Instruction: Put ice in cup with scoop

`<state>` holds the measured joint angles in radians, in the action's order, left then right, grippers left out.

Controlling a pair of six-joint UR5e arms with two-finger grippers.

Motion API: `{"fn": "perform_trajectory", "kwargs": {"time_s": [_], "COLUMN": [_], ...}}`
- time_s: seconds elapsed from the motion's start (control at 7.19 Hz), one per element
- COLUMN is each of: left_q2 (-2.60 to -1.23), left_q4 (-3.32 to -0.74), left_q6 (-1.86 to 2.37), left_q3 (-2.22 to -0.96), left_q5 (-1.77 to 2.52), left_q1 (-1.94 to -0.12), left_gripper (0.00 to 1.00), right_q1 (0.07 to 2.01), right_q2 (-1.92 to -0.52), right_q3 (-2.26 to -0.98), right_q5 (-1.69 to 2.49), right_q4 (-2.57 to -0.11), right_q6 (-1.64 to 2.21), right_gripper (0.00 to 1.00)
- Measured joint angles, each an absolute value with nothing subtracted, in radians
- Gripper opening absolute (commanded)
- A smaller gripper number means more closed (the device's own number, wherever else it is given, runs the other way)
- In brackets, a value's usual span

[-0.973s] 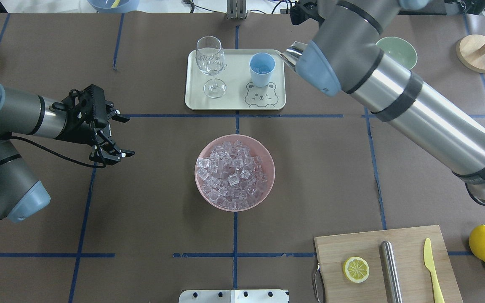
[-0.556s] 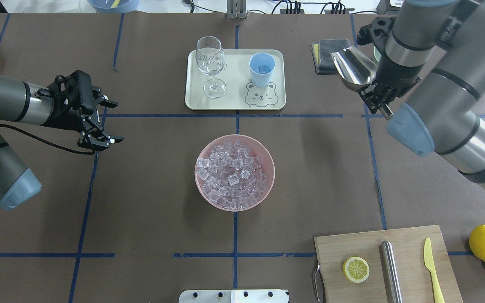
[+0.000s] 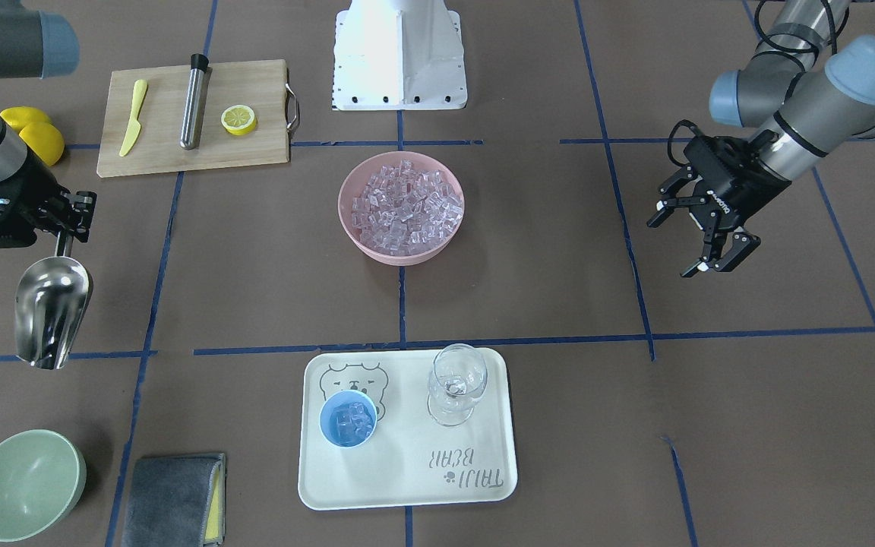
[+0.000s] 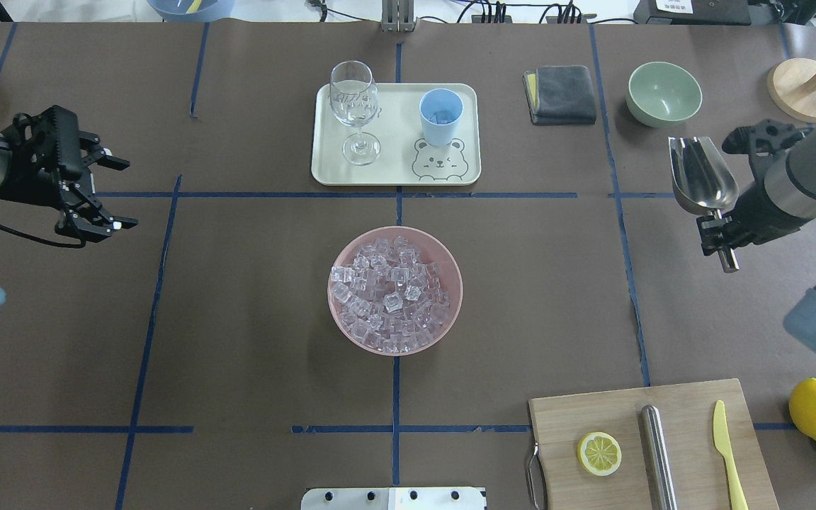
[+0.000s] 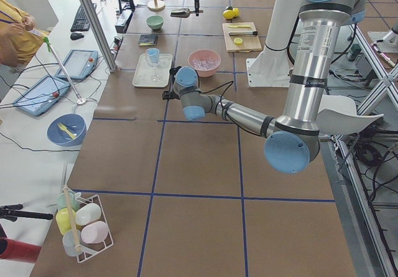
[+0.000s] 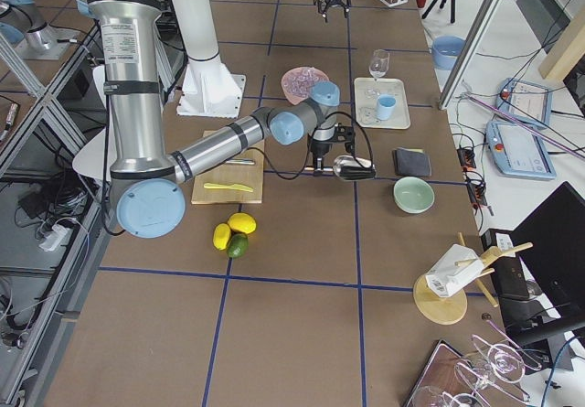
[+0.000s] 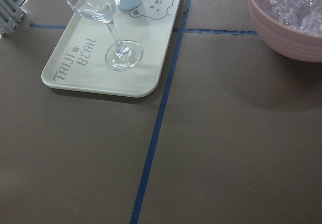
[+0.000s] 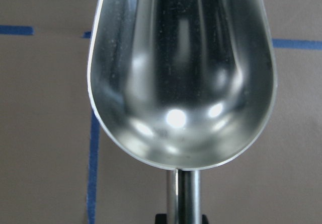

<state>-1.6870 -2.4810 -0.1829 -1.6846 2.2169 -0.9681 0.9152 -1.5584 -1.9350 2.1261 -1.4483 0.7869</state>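
Over your brown table, the right gripper clamps the empty scoop; the left gripper gapes wide, empty. Both have pulled outward since a moment ago.

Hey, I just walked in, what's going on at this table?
The robot is partway through a scooping job. Its right gripper holds the steel scoop by the handle, out to the right of the tray, trough empty. The light-blue cup on the tray already has ice cubes in it, and the pink bowl mid-table holds a pile of them. The left gripper hangs open and empty on the left side.
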Motion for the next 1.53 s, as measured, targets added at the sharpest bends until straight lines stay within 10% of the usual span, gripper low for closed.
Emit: {"fn": "perform_trajectory", "kwargs": {"time_s": [0.42, 0.56, 1.53], "left_q2": [-1.61, -1.608, -1.601], "left_q4": [-2.45, -2.382, -1.975], "left_q6": [-0.184, -0.183, -0.185], "left_q3": [-1.681, -1.685, -1.686], "left_q5": [2.234, 2.236, 2.282], "left_q1": [-1.038, -1.048, -1.291], "left_gripper": [1.0, 1.0, 1.0], "right_q1": [0.733, 0.69, 0.975], "right_q2": [-1.642, -1.642, -1.633], "right_q3": [-1.921, -1.909, -1.946], "right_q5": [2.015, 1.979, 2.186], "right_q4": [-1.251, -1.234, -1.259], "right_q6": [1.012, 1.036, 0.956], "right_gripper": [0.0, 0.99, 1.0]}}
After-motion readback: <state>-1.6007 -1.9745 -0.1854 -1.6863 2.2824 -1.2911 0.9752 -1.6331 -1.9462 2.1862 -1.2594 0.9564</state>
